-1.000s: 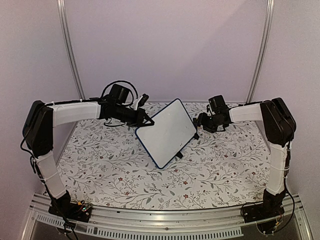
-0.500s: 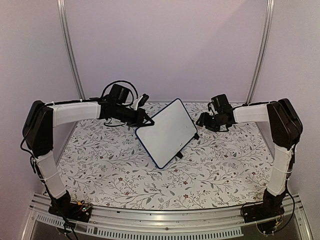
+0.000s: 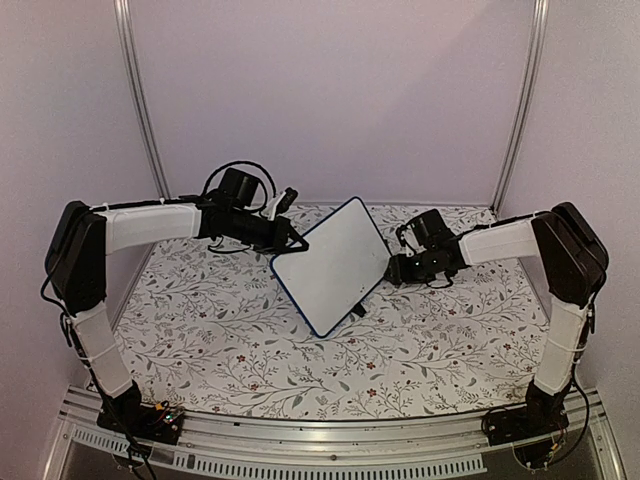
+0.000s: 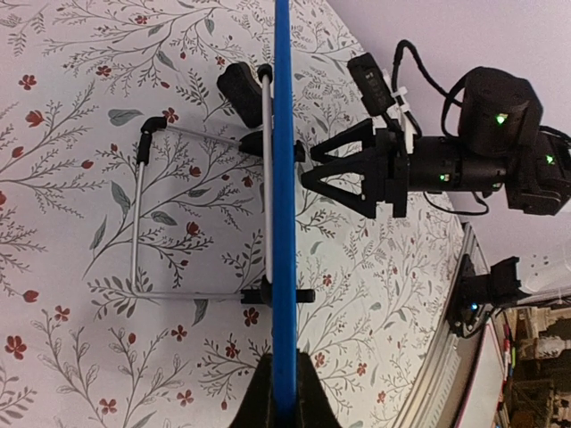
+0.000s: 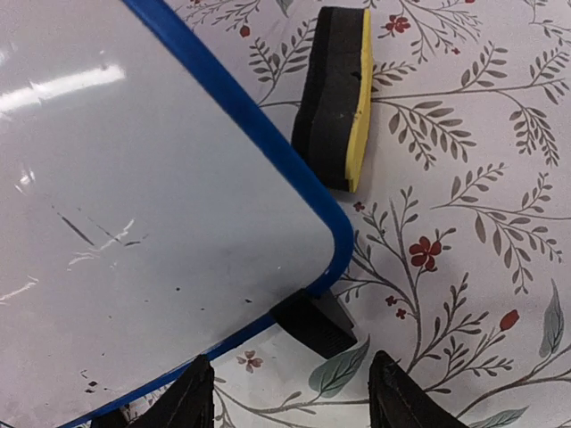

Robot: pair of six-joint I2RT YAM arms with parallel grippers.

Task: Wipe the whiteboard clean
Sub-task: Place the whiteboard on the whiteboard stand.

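Yellow sponge eraser lies just beside the whiteboard corner

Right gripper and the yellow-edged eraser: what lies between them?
In the right wrist view, between the right gripper and the eraser lie a rounded corner of the whiteboard and its black foot, then floral cloth.
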